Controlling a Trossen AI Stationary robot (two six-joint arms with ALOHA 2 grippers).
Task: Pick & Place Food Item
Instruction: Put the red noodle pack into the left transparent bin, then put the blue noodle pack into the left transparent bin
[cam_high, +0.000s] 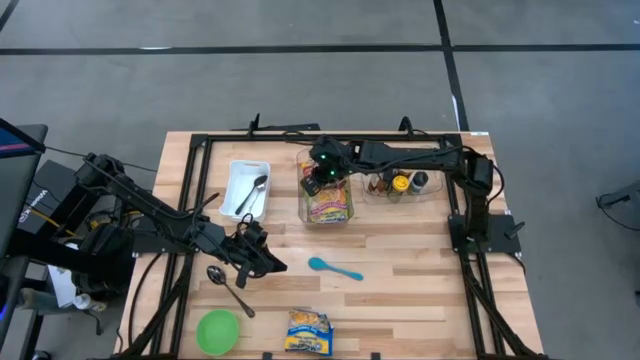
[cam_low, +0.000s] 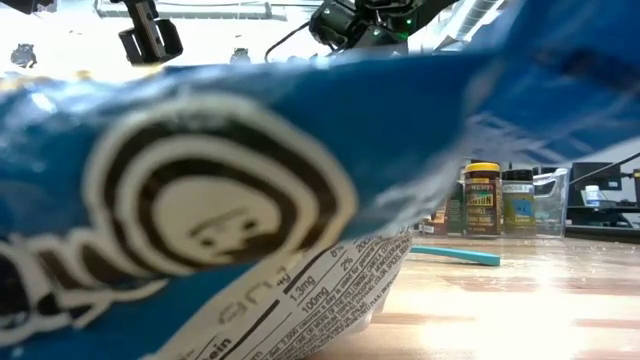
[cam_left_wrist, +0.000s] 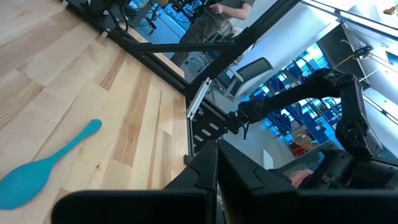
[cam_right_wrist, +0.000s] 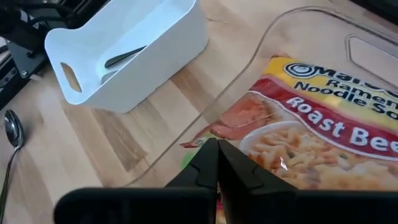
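Wooden worktop (cam_high: 400, 290) carries everything. Near its left edge the left gripper (cam_high: 268, 262) waits raised, jaws shut and empty, between a metal spoon (cam_high: 229, 288) and a blue spoon (cam_high: 335, 268). A noodle packet (cam_high: 308, 331) lies at the front edge, untouched. Further right, the right gripper (cam_high: 322, 180) hangs over the clear bin (cam_high: 327, 200) by the back edge, jaws closed on nothing, above the packets already inside. Likely step: between picks. Next, an arm must open and reach the front packet.

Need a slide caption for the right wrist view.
Shut right gripper over a ramen packet in the clear bin, white tray beside.
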